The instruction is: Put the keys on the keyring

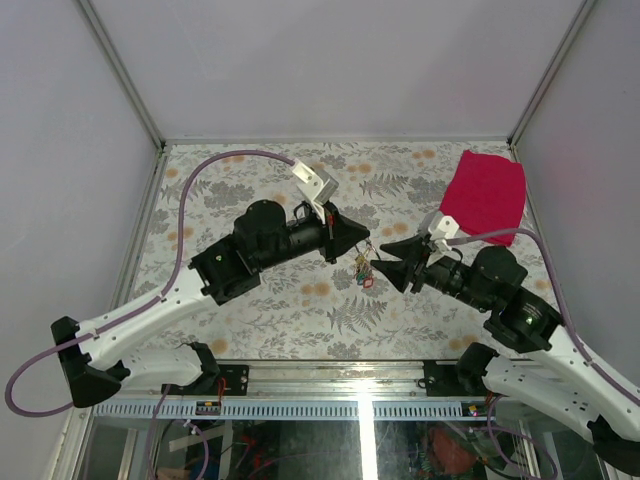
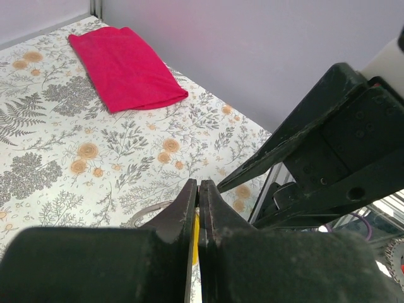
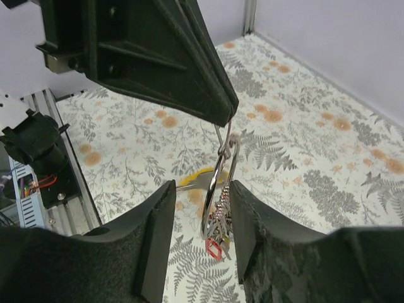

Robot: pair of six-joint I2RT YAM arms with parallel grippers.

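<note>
Above the middle of the desk (image 1: 250, 310), the keyring (image 3: 218, 173) hangs from the clenched left hand (image 1: 364, 240), keys (image 1: 363, 273) dangling below. The right hand (image 1: 376, 266) is released, fingers parted either side of the ring. A red cloth (image 1: 485, 195) lies in the far right corner.

Plain pale lilac walls (image 1: 330, 60) left, far, right; white floral-print tabletop (image 1: 300, 330); folded red cloth (image 1: 485, 195) far right corner.
</note>
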